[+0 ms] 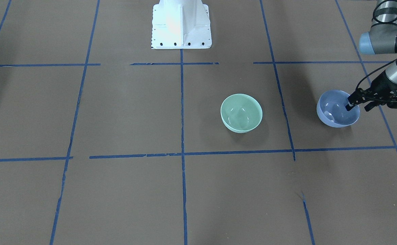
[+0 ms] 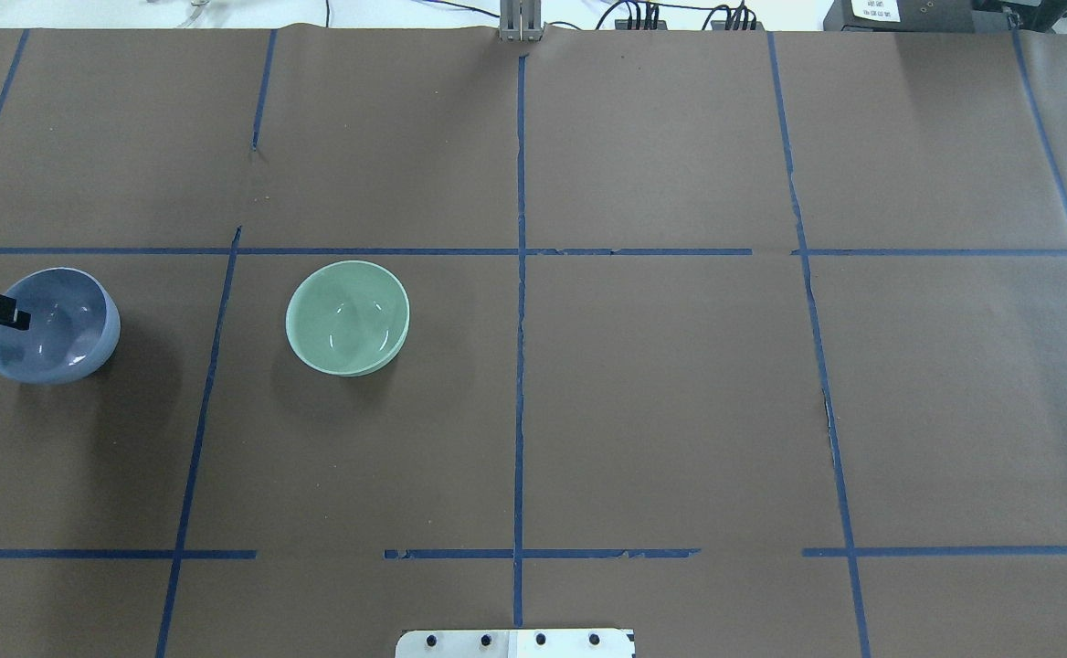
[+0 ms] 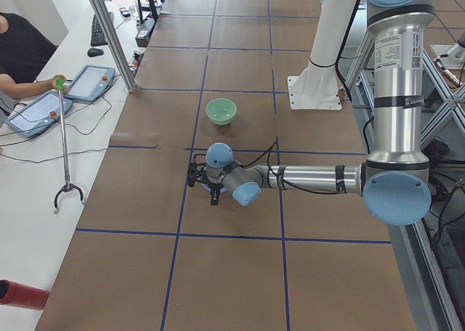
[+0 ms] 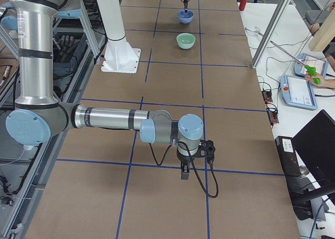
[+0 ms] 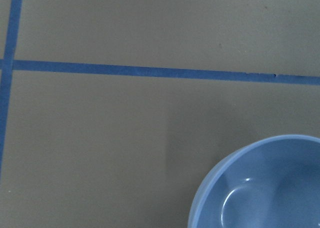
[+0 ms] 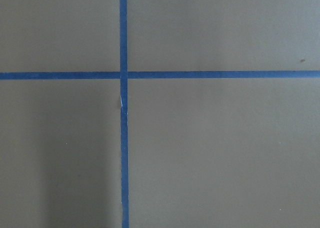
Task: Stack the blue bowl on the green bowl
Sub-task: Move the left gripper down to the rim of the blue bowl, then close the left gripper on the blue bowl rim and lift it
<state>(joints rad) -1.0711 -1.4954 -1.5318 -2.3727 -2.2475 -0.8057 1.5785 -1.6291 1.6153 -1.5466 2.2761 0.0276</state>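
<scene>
The blue bowl [image 1: 334, 114] stands on the brown table, on my left side, and also shows in the overhead view [image 2: 58, 334] and the left wrist view [image 5: 260, 193]. The green bowl [image 1: 241, 113] stands upright and empty about a bowl's width from it, toward the table's middle [image 2: 347, 317]. My left gripper [image 1: 358, 107] is open and straddles the blue bowl's outer rim, with one finger [image 2: 5, 316] inside the bowl and the other outside. My right gripper [image 4: 184, 172] hangs over bare table far from both bowls; it is open.
The robot's white base [image 1: 181, 25] stands at the table's edge. Blue tape lines [image 1: 182, 153] mark a grid on the brown table. Operators with tablets [image 3: 40, 109] sit beyond the table's far side.
</scene>
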